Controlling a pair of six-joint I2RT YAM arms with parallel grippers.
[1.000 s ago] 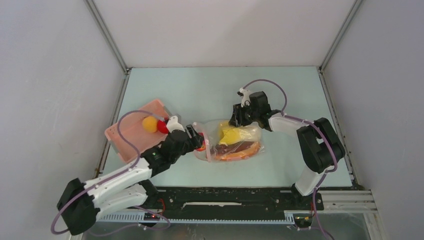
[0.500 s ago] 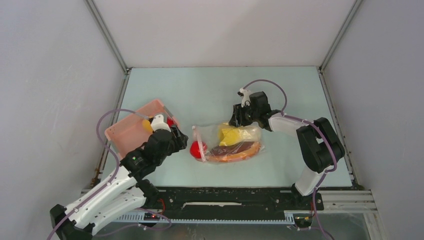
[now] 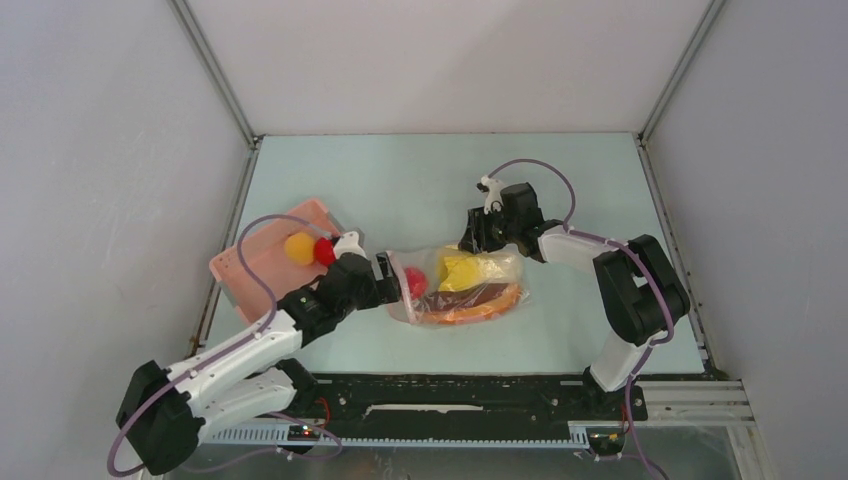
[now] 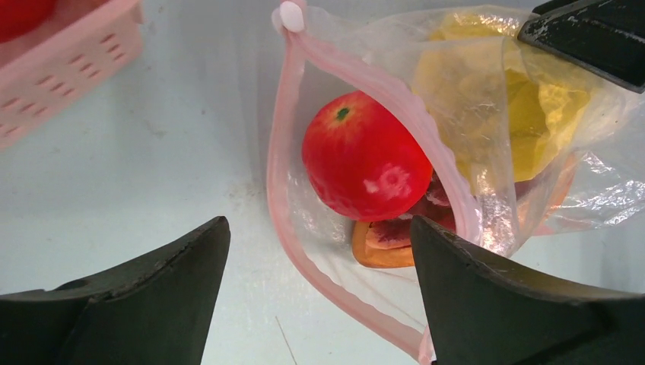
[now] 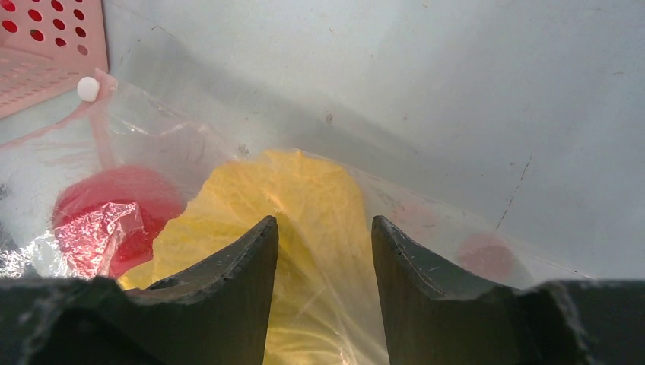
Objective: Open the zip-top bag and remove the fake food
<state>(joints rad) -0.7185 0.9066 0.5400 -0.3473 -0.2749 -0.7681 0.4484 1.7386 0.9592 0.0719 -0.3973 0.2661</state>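
The zip-top bag [image 3: 470, 285] lies mid-table, its pink zip mouth [image 4: 278, 190] open toward the left. Inside it are a red round fruit [image 4: 365, 163] just within the mouth, a larger yellow piece [image 4: 525, 99] and an orange piece [image 4: 384, 247]. My left gripper [image 3: 394, 281] is open and empty, jaws either side of the bag's mouth [image 4: 318, 228]. My right gripper [image 3: 468, 243] is part open at the bag's far edge over the yellow piece [image 5: 304, 198], with plastic between its jaws [image 5: 323, 224]. An orange-yellow fruit [image 3: 298, 247] and a second red fruit [image 3: 325, 252] sit in the basket.
The pink slatted basket [image 3: 250, 268] stands left of the bag, near the left wall; its corner shows in the left wrist view [image 4: 76, 57] and the right wrist view [image 5: 46, 53]. Grey walls close in the table on three sides.
My left arm drew back toward the basket, then came forward again to the bag's mouth. The red fruit in the mouth shifted slightly. My right arm has not moved.
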